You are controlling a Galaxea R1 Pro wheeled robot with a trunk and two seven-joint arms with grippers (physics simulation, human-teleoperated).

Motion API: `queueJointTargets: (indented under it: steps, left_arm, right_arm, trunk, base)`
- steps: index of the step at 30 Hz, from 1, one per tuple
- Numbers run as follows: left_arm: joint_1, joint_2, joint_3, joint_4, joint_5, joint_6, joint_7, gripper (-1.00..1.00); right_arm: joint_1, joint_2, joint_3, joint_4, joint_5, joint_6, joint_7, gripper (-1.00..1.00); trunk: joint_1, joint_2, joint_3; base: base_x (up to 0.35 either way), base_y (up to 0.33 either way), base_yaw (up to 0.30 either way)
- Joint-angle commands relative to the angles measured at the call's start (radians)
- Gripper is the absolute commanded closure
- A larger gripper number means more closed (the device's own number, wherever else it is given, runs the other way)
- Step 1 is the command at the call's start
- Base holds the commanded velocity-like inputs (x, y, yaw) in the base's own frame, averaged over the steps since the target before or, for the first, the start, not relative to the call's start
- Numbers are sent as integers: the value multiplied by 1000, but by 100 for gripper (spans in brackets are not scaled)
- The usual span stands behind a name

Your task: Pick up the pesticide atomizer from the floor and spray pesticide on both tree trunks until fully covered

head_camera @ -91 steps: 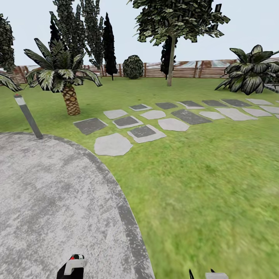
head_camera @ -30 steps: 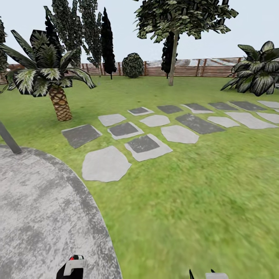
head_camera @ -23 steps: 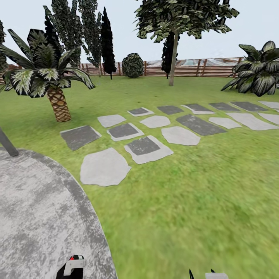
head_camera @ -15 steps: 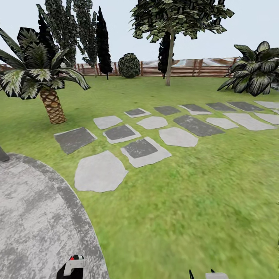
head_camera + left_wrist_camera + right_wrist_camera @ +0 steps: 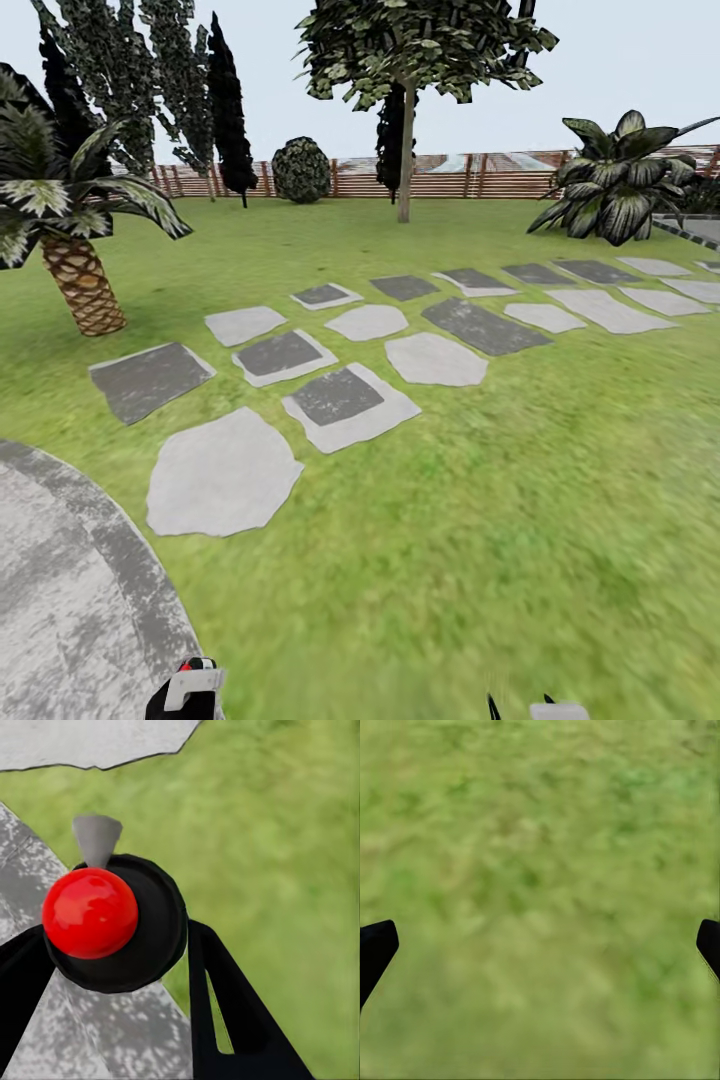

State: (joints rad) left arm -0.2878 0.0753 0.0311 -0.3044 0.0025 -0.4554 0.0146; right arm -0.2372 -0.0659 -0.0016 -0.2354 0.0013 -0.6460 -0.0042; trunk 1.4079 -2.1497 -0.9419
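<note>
Far off at 12 o'clock stands a tree (image 5: 405, 150); left tool (image 5: 120, 967) grips the atomizer (image 5: 112, 921), right tool (image 5: 540, 945) spread wide.

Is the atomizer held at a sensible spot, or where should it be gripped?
Sensible: the left end effector clamps the atomizer on its round dark body, one finger on each side, below the red top. That leaves the nozzle free.

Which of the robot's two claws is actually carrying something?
The left gripper: its black fingers clamp the dark pesticide atomizer with the red top. The right gripper is spread wide with only lawn between its fingertips.
</note>
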Motion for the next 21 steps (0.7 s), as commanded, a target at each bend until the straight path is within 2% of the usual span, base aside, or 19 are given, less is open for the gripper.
queueJointTargets:
  steps: [1, 15, 21]
  left_arm:
    - [-1, 0, 1, 1, 0, -3, 1, 100]
    - [-1, 0, 1, 3, 0, -2, 1, 100]
    - [-1, 0, 1, 4, 1, -2, 1, 100]
  right_arm:
    - [-1, 0, 0, 1, 0, -3, 0, -100]
    - [-1, 0, 0, 1, 0, -3, 0, -100]
    - [-1, 0, 0, 1, 0, -3, 0, -100]
  trunk:
    - [0, 0, -1]
    - [0, 0, -1]
    - [0, 0, -1]
  base:
    - [338, 0, -5]
    - [338, 0, -2]
    - [338, 0, -175]
